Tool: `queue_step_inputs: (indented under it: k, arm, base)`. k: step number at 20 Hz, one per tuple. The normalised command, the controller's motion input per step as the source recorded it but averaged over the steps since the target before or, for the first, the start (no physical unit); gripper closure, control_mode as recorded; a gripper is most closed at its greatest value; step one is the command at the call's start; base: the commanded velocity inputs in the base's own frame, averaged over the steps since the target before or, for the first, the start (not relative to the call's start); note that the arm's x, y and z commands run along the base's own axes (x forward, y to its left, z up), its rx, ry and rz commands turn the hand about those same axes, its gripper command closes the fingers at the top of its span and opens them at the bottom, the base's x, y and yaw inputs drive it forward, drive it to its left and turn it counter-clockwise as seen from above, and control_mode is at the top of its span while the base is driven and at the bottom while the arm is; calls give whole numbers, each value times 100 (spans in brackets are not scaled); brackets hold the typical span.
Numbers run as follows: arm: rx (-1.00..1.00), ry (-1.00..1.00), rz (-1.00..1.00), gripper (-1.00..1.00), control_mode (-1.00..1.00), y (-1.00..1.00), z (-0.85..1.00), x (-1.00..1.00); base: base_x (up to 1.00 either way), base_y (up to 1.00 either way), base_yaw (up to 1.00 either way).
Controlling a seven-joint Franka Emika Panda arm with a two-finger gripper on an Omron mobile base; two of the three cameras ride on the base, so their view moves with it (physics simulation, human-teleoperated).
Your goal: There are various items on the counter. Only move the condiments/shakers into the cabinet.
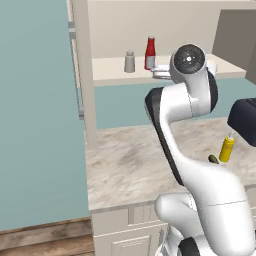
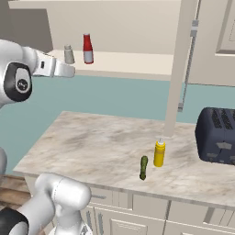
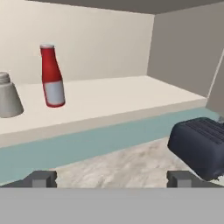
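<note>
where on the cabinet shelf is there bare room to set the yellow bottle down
The shelf is bare from the red bottle across to the far side wall. The crowded end is where the grey shaker stands close beside the red bottle. The yellow squeeze bottle is on the counter beside the green vegetable. The open hand is empty.

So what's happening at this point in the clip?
The white arm's gripper hangs open and empty by the beige cabinet shelf, where the small red bottle with white label and the short grey shaker stand upright side by side. The yellow squeeze bottle is still upright on the marbled counter, beside the dark green vegetable and near the dark toaster.
</note>
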Motion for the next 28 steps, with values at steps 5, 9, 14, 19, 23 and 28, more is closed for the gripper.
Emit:
queue_step_inputs:
  k: [5,9,14,19,23,28]
  arm:
    - [6,84,-9,-100,-100,-92,-82,-53]
    - [0,29,-3,-100,-100,-72,-87,-23]
    - [1,4,0,-100,-100,-90,-92,-24]
    - [0,0,10,-100,-100,-92,-100,-62]
    - [2,-4,12,-100,-100,-83,-79,-64]
    - [21,-3,17,-100,-100,-85,-23,-10]
  base:
    - [0,0,0]
    - [0,0,0]
    - [0,0,0]
    - [0,0,0]
    - [0,0,0]
    - [0,0,0]
